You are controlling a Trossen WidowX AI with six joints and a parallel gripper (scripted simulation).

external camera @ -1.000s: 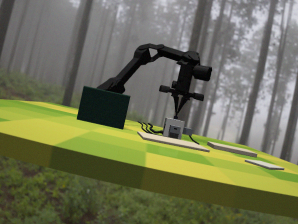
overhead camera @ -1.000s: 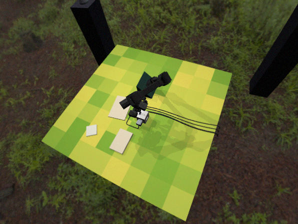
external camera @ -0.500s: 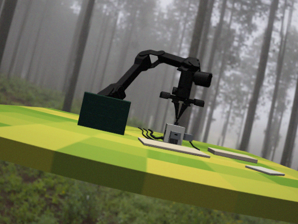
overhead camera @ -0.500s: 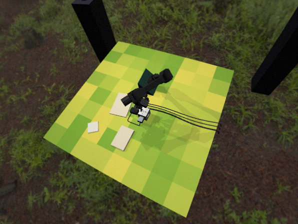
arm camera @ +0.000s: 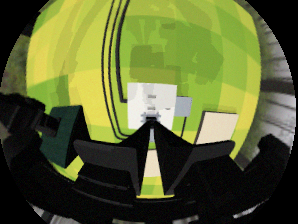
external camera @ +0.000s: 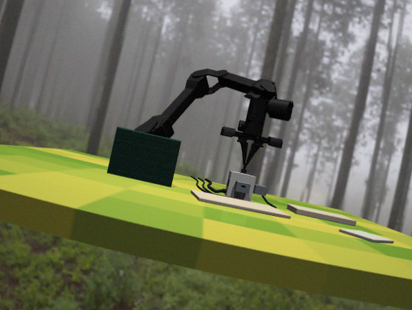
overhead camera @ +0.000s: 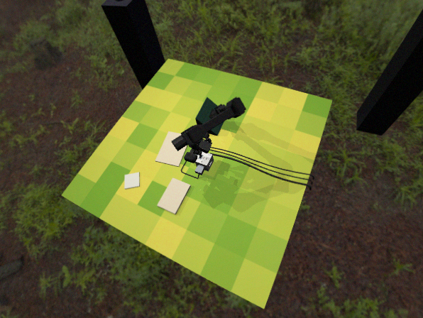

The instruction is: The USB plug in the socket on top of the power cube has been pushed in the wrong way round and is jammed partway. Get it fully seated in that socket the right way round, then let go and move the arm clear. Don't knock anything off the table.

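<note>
You have a green-and-yellow checkered table (overhead camera: 241, 227) (external camera: 138, 221) (arm camera: 225, 60) under everything. Your black arm (overhead camera: 216, 122) (external camera: 238, 80) arches over it, its wrist pointing down above the power cube. A dark green block (overhead camera: 204, 113) (external camera: 143, 157) (arm camera: 65, 135) stands upright by the arm's lower end.

Two pale boards lie flat: one board (overhead camera: 168, 150) (external camera: 238, 204) (arm camera: 152, 165) near the cube and partly below your arm in the top view, the other board (overhead camera: 174, 196) (external camera: 321, 214) (arm camera: 217, 127) farther from the arm. A smaller white tile (overhead camera: 132, 180) (external camera: 366, 236) lies well apart from the cube.

The white power cube (overhead camera: 204, 160) (external camera: 231, 183) (arm camera: 137, 100) has a grey side block (overhead camera: 199, 170) (external camera: 260, 189) (arm camera: 183, 106) on one face, and dark cables (overhead camera: 306, 184) (external camera: 207, 185) (arm camera: 104, 55) run across the table beside it.

Your gripper (overhead camera: 201, 153) (external camera: 244, 169) (arm camera: 152, 124) is closed on the small USB plug (external camera: 244, 171) (arm camera: 150, 119), which is at the cube's top; you can't tell its depth or which way round it is.
</note>
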